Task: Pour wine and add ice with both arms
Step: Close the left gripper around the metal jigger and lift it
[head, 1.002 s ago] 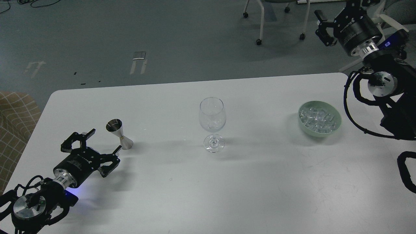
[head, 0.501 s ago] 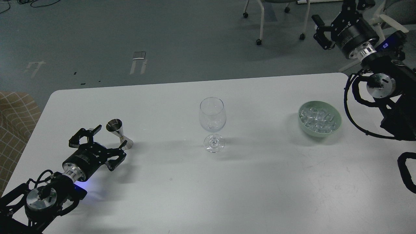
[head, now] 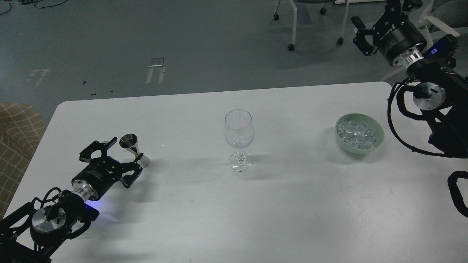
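Note:
A steel hourglass-shaped jigger [head: 134, 150] stands on the white table [head: 285, 204] at the left. Any wine in it cannot be seen. My left gripper [head: 117, 153] is open, its fingers on either side of the jigger's upper half. A clear wine glass [head: 239, 139] stands at the table's middle. A pale green bowl [head: 360, 133] holds several ice cubes [head: 357, 131] at the right. My right gripper [head: 362, 34] is raised beyond the table's far right corner, open and empty.
Office chair legs on castors [head: 292, 33] stand on the grey floor behind the table. A checked cushion [head: 16, 138] lies off the table's left edge. The right arm's cables [head: 398, 124] loop beside the bowl.
My left gripper has moved forward and right until its open fingers flank the jigger. My right gripper has sunk slightly and then held still.

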Motion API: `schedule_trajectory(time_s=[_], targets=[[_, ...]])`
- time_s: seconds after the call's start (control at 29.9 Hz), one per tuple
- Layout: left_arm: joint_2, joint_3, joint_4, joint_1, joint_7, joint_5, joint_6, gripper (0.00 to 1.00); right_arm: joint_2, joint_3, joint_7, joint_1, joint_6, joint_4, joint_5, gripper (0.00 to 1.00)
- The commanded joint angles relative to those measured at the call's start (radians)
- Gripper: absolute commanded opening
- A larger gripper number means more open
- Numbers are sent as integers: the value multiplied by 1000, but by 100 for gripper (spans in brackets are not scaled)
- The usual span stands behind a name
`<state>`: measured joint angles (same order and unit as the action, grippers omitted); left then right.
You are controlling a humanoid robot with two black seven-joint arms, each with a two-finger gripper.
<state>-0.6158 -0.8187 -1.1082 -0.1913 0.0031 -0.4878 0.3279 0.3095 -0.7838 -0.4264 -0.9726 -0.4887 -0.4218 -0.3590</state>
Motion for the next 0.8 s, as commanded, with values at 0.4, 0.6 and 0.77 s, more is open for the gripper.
schedule_trajectory(time_s=[0.4, 0.6, 0.77], targets=[[31, 1, 27, -30, 0, 5, 0, 81, 2, 0, 0, 2, 0, 1, -1, 100], [59, 3, 57, -46, 3, 6, 2, 64, 3, 0, 0, 2, 0, 1, -1, 100], [60, 3, 71, -53, 28, 9, 10, 59, 2, 0, 0, 2, 0, 3, 0, 100]])
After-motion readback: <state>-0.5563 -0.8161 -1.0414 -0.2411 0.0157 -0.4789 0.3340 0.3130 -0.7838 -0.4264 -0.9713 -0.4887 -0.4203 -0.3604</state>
